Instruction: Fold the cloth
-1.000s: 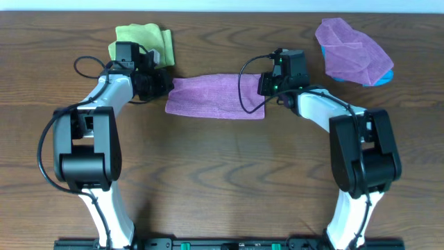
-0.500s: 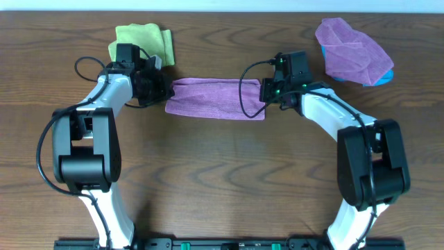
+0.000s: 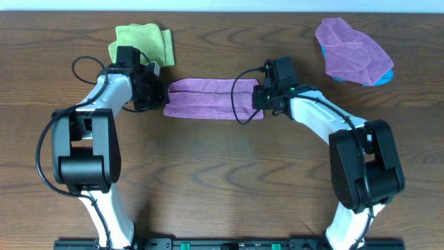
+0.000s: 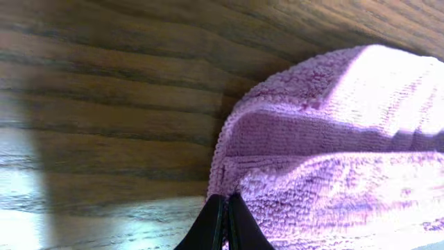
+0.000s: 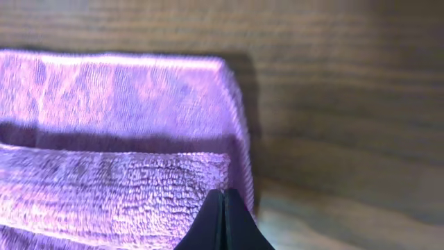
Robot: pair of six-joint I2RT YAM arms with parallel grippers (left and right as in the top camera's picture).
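Note:
A purple cloth (image 3: 208, 98) lies as a long strip in the middle of the wooden table, its far edge rolled over toward the near edge. My left gripper (image 3: 161, 97) is shut on the cloth's left end; in the left wrist view the closed fingertips (image 4: 226, 201) pinch the cloth (image 4: 333, 153) at its edge. My right gripper (image 3: 259, 98) is shut on the cloth's right end; in the right wrist view the closed fingertips (image 5: 223, 198) pinch the upper layer of the cloth (image 5: 118, 132).
A folded green cloth (image 3: 144, 42) lies at the back left, just behind my left arm. A crumpled purple cloth (image 3: 352, 50) sits over a blue object (image 3: 385, 78) at the back right. Bare wood (image 3: 222, 180) spans the table's front.
Both grippers have pulled the cloth's far edge toward the front, so the strip is narrower and doubled over. The right gripper shifted toward the front.

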